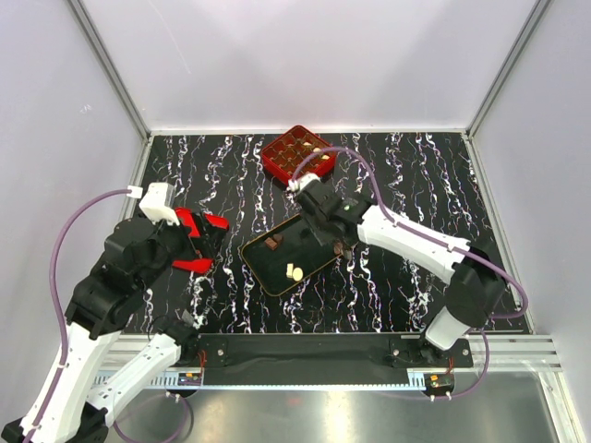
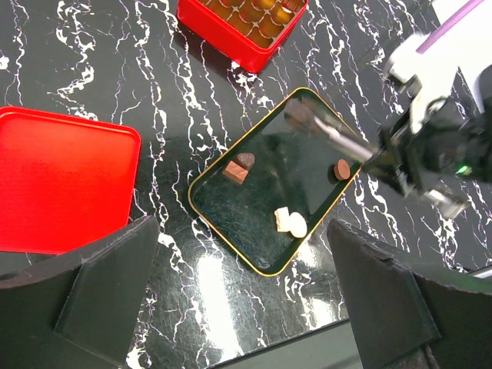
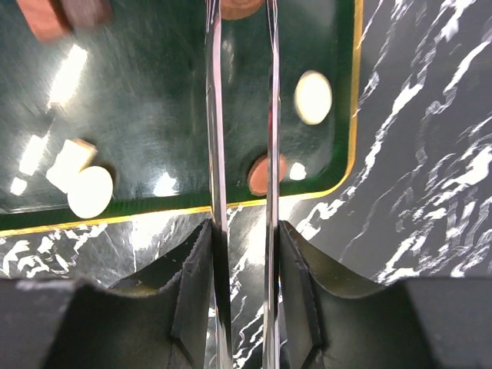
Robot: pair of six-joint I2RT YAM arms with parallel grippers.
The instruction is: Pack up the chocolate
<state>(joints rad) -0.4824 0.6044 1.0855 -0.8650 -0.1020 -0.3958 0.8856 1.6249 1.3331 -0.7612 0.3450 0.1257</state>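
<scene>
Several pieces of chocolate lie in the black gold-rimmed tray (image 2: 231, 223): a brown square (image 2: 235, 172) touching a dark round one (image 2: 246, 160), a brown round one (image 2: 341, 167) and three cream-white pieces (image 2: 290, 222). My right gripper (image 3: 244, 231) is shut on metal tongs (image 3: 216, 115) that reach over the tray. A brown piece (image 3: 240, 8) sits between the tong tips, and whether it is pinched I cannot tell. My left gripper (image 2: 242, 246) hangs open above the red lid, holding nothing.
The red gridded box (image 1: 297, 152) stands at the back with a few pieces in its cells. Its flat red lid (image 2: 61, 181) lies left of the tray, below the left gripper (image 1: 208, 242). White walls close in the table.
</scene>
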